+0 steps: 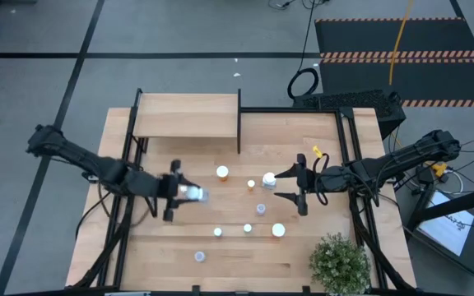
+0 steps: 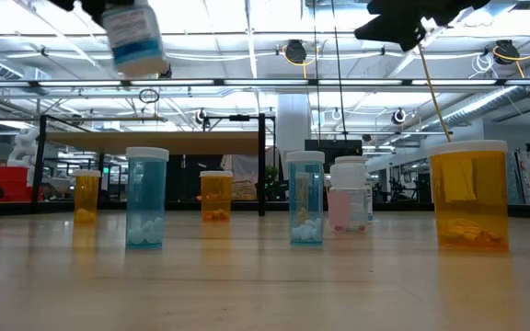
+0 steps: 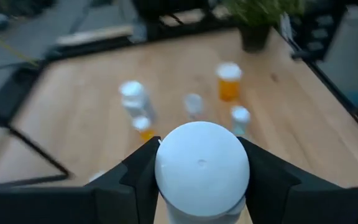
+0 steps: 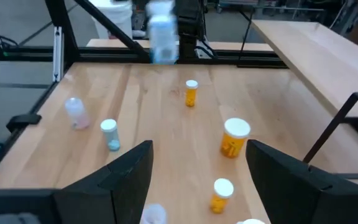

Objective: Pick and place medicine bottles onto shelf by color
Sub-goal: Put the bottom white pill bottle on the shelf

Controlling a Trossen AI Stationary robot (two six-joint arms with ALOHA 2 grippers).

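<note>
White-capped bottle (image 3: 202, 169) clamped between left gripper (image 1: 189, 194) fingers, lifted above tabletop (image 1: 220, 255), short of shelf (image 1: 186, 116). Right gripper (image 1: 290, 185) spread wide, empty, near orange bottle (image 1: 222, 173).

Grey floor (image 1: 179, 49), black mat (image 1: 401, 49), ceiling lights (image 2: 247, 41).

Two slim black jointed arms trailing dark cables, each ending in a black two-fingered claw.

no text can be read; the bottle labels (image 2: 136, 32) are too blurred.
</note>
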